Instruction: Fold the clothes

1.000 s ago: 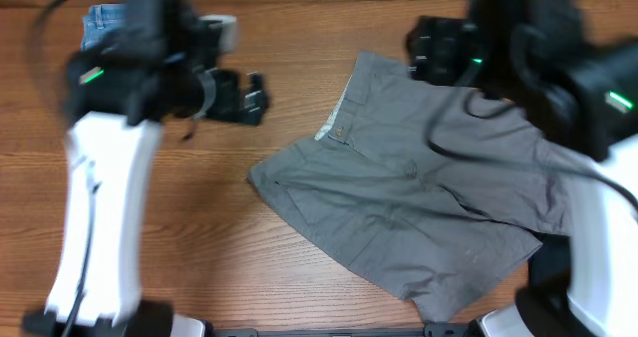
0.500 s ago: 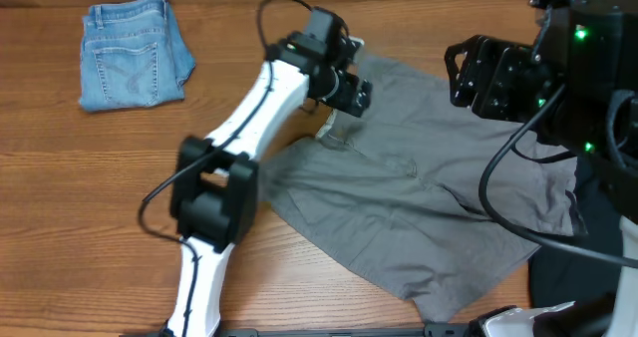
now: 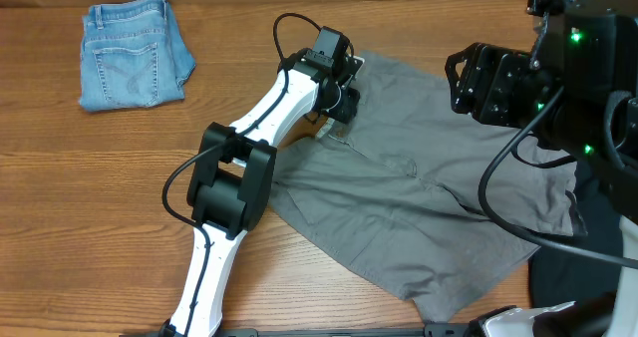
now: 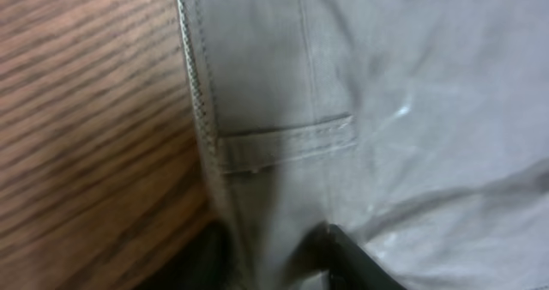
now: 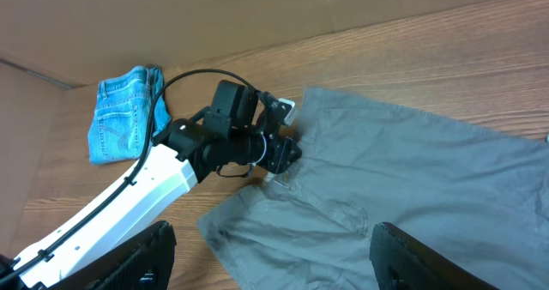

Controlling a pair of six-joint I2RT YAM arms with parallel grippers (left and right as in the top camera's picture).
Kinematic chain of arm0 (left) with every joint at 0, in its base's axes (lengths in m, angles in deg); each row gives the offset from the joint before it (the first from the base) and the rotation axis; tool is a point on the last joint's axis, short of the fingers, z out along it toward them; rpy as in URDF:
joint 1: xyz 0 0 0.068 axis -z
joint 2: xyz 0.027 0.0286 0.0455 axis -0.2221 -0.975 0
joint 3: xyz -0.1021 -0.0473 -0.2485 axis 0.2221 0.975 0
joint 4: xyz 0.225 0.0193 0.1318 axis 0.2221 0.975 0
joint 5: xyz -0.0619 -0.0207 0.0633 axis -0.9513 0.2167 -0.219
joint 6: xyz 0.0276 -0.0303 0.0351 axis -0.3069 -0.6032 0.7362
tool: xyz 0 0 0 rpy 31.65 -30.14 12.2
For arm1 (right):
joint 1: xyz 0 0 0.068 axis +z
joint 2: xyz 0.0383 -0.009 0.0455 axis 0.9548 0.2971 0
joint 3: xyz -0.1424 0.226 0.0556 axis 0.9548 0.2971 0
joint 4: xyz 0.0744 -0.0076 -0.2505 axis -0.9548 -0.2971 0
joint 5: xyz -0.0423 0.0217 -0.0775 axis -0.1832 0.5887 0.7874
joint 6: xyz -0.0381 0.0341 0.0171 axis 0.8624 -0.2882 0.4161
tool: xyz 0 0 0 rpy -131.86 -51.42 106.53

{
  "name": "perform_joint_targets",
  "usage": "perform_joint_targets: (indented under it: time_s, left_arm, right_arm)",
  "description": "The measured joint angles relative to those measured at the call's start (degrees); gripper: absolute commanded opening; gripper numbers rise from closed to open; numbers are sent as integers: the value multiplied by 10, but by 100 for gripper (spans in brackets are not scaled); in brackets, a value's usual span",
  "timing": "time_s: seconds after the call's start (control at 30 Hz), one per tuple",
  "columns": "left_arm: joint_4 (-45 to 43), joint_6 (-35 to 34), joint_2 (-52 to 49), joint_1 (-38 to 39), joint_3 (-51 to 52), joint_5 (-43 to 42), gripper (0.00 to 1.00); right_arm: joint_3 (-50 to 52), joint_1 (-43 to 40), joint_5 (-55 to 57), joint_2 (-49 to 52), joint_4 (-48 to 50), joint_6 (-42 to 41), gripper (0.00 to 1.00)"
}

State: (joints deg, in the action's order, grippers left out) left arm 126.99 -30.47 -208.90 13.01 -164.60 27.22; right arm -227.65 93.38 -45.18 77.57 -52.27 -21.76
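One grey shorts (image 3: 429,207), left gripper (image 4: 273,257) half closed round its waistband (image 4: 257,84), hold unclear; one blue shorts (image 3: 135,53) at the bench (image 3: 100,197) far-left corner; right gripper (image 5: 274,260) spread wide, empty.

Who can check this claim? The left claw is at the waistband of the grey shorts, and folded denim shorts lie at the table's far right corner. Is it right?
Not quite. The folded denim shorts lie at the far left corner of the table, not the right, as the overhead view shows. The left claw is indeed at the waistband of the grey shorts.
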Motion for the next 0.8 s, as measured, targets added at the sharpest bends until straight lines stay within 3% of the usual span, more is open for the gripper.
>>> perform_joint_targets:
  time_s: [0.07, 0.23, 0.37, 0.53, 0.7, 0.8]
  left_arm:
    - [8, 1, -3, 0, -5, 9, 4]
    - [33, -28, -6, 2, -16, 46, 4]
    - [130, -92, -10, -16, -54, 157, 4]
    - [229, -120, -31, -124, -128, 238, 5]
    - [266, -122, -33, -258, -217, 206, 46]
    - [295, -116, -33, -308, -267, 139, 51]
  right_arm:
    - [0, 0, 0, 0, 0, 0, 77]
    - [0, 0, 0, 0, 0, 0, 76]
    - [0, 0, 0, 0, 0, 0, 77]
    - [0, 0, 0, 0, 0, 0, 80]
    - [0, 0, 7, 0, 0, 0, 86]
    - [3, 0, 12, 0, 0, 0, 88]
